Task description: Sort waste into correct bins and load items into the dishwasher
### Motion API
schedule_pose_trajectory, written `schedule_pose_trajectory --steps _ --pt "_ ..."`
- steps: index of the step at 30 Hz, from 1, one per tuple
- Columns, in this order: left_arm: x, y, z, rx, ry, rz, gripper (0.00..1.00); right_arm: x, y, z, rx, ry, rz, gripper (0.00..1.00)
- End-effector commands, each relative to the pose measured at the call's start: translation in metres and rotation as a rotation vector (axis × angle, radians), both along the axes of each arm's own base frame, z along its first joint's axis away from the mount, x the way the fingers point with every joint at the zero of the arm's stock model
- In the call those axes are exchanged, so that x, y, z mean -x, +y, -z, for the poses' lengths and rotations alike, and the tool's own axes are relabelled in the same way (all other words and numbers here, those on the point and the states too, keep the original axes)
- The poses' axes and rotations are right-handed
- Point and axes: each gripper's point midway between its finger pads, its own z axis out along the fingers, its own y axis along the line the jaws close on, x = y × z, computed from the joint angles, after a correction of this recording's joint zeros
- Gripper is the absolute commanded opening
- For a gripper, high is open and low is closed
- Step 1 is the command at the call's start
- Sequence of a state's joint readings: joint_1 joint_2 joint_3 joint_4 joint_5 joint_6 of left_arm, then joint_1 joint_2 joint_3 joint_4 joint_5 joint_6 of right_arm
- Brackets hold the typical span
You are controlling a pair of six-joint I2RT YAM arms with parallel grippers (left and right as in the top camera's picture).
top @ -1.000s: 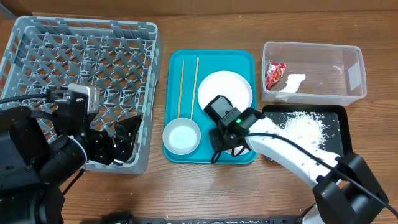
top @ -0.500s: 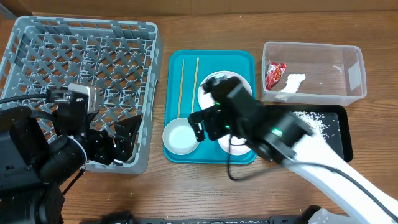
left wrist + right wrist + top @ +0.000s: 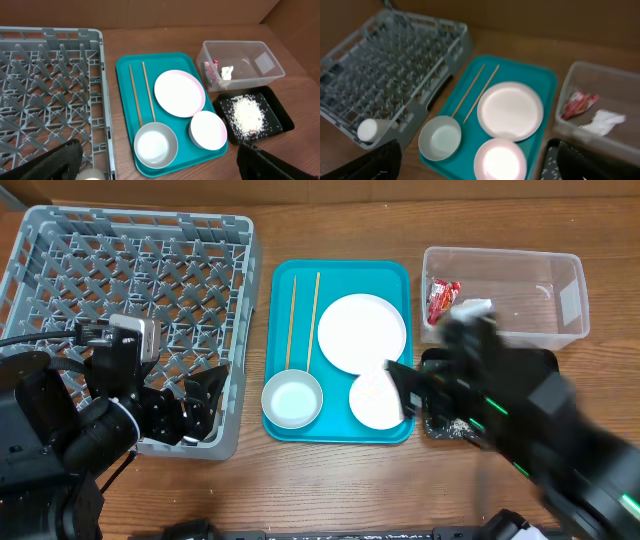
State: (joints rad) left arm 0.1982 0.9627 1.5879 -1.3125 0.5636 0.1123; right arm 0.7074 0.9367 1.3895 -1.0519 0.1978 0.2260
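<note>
White small bowl (image 3: 376, 400) sat in the robot-side right corner of the teal tray (image 3: 340, 272), just beside the plate (image 3: 362, 332). Judged light, rigid, slick, chippable; pinch its rim. Spread and empty: left claw (image 3: 160, 167), right claw (image 3: 475, 167).

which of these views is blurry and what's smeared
Overhead: the right arm is a motion smear, hiding most of the black tray; the rest is sharp. Left wrist: crisp throughout, the plate sharp-edged. Right wrist: whole frame soft, dish rack lattice mushy.
</note>
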Motion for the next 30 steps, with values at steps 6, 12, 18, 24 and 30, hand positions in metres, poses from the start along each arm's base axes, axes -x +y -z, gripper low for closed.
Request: schedule_pose_trajectory --steps 6,12,18,24,30 --pt "0.001 -0.001 -0.004 -0.016 -0.021 0.015 1.0 0.033 -0.112 -0.037 -0.026 -0.249 0.322 1.0" --pt "0.001 -0.001 -0.004 -0.015 -0.019 0.015 1.0 0.03 -0.143 -0.002 0.021 -0.289 0.442 1.0" --pt "0.0 -0.001 -0.003 -0.014 -0.015 0.015 1.0 0.011 -0.126 0.056 0.038 -0.399 0.286 1.0" --pt "-0.004 0.0 -0.001 -0.012 -0.002 0.015 1.0 0.0 -0.127 0.131 0.031 -0.401 0.286 1.0" --pt "-0.006 0.0 0.001 -0.01 0.005 0.015 1.0 -0.008 -0.123 0.173 0.018 -0.442 0.262 1.0"
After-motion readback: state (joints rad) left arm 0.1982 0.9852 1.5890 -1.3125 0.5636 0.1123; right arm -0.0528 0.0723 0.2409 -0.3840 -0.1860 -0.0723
